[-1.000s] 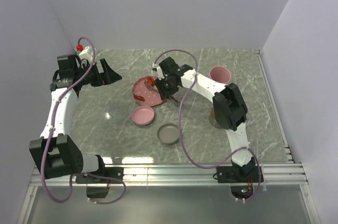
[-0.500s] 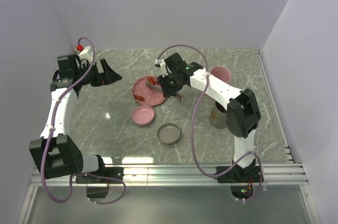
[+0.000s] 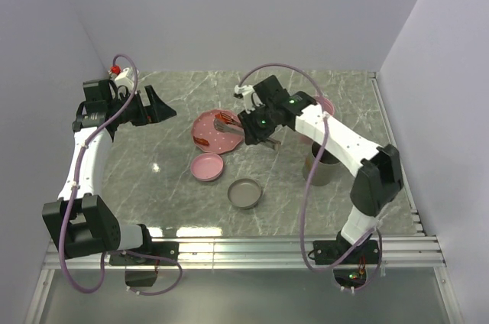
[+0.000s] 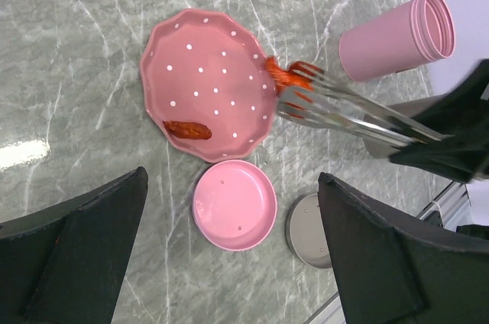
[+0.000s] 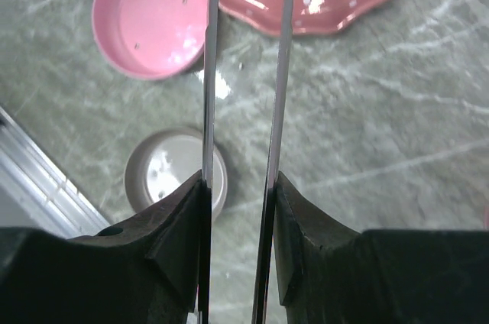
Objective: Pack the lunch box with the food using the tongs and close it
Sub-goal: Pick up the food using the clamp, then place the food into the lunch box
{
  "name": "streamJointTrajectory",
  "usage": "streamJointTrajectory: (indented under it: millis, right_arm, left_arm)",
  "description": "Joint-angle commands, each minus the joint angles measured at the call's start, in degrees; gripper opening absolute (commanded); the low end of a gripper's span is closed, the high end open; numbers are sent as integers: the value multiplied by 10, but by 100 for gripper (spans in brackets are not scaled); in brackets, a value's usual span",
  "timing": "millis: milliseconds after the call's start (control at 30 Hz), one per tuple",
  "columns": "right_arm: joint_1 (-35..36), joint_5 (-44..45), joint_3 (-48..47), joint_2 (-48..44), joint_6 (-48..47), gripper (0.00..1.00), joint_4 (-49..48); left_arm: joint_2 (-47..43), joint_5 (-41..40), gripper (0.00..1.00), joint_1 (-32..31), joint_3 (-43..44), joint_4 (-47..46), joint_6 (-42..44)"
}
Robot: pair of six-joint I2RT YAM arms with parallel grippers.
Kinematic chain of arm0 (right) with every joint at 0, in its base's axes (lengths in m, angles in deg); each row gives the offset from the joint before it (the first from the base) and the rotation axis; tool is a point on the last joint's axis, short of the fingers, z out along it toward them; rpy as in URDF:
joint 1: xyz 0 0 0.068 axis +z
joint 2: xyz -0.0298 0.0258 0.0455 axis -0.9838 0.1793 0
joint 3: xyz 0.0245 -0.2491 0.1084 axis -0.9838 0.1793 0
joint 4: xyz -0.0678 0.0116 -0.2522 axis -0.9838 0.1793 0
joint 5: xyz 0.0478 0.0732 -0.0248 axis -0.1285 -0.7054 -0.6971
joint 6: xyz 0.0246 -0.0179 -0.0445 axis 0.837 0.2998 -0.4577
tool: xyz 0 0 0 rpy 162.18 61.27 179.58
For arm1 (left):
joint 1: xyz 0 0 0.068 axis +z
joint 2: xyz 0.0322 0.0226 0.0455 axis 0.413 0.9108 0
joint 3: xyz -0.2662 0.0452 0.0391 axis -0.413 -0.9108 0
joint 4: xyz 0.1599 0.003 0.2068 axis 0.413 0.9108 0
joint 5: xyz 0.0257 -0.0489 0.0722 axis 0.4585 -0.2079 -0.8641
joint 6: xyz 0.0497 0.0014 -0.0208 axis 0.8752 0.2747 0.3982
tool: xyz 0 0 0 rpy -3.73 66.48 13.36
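- Overhead, at the table's (image 3: 153, 163) far left, the left gripper (image 3: 157, 102) hangs with its jaws spread wide and nothing between them. The dotted plate (image 3: 210, 134) lies well beyond its fingertips.
- Same view: the right gripper (image 3: 250, 127) is clamped on the tongs (image 3: 228, 119), whose tips reach over the plate's far rim ahead of its fingers. The pink lid (image 3: 206, 166) and grey lid (image 3: 244, 193) lie apart on the plate's near side. The pink tub (image 3: 327, 104) and grey tub (image 3: 319, 173) stand behind the gripper, partly hidden by the arm.
- Left wrist view: the left fingers (image 4: 76, 255) stand far apart. The pink lid is ahead between them, and the grey lid is by the right-hand finger. Further ahead, one red sausage (image 4: 187, 130) lies on the plate, and a second red sausage (image 4: 279, 78) sits between the tong tips at the plate's rim.
- Right wrist view: the right fingers (image 5: 179, 232) press the tongs' two slim arms from outside, holding them narrow and almost parallel. Both lids lie to the left of the fingers, and the plate is ahead.
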Motion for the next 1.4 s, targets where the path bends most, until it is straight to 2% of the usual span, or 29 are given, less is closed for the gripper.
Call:
streamJointTrajectory:
  millis: [0,367,567,700,800,1167,1367]
  right_arm:
    - [-17,-19,15,-82,-29,28,10]
    - [-76,-12,79,-212,-53,28,42]
    - [-113,9,120,-316,-93,27,84]
    - [-179,-4,174,-374,-118,27,91]
    - [-202,-8,191,-418,-141,27,106]
    - [-362,-10,221,-555,-198,26,193]
    - [-404,-7,247,-609,-220,26,245]
  left_arm:
    - [-10,7,99,4,20,-3,8]
    - [-15,4,99,3,20,2,12]
    - [-19,7,99,3,17,2,10]
    - [-16,11,99,3,21,1,7]
    - [-15,11,99,3,23,2,6]
    - [-14,13,99,3,26,6,5]
    - [-18,16,99,3,32,13,11]
